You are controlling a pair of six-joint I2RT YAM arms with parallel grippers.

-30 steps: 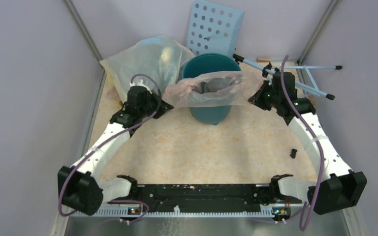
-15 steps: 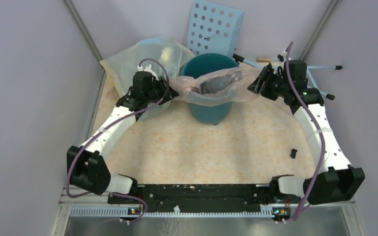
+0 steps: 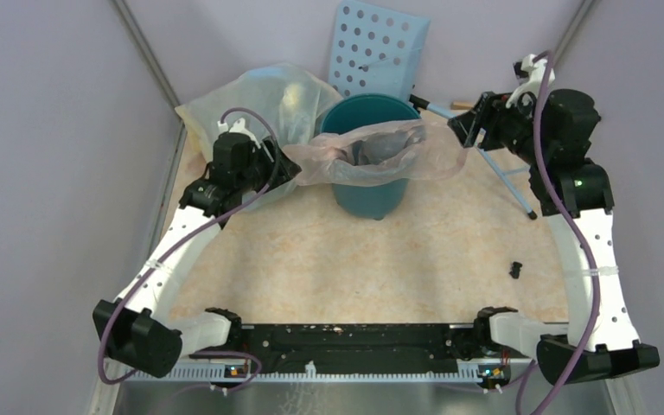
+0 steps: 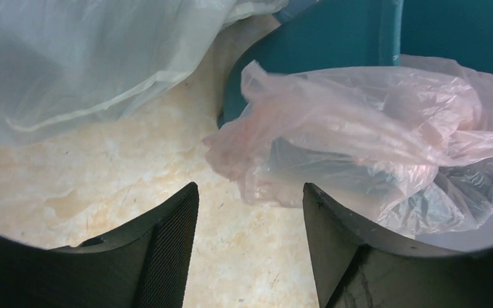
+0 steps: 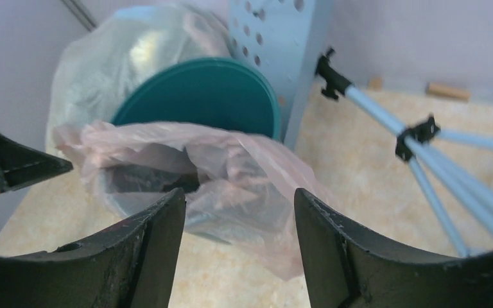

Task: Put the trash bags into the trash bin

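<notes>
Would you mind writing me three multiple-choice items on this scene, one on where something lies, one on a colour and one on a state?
1. Where is the pale-pink bag?
A. Lying flat near the arms' bases.
B. Draped over the near rim of the teal bin.
C. Lifted in the air, touching nothing.

2. What colour is the perforated panel behind the bin?
A. Red.
B. Black.
C. Light blue.

3. How do the left hand and the right hand stand?
A. Both open, holding nothing.
B. Both shut on the bag.
C. Left shut, right open.

Answers: 1 B, the bag sags across the bin's front rim; 2 C, the panel reads pale blue in the top and right wrist views; 3 A, each wrist view shows spread fingers with the bag beyond them.
</notes>
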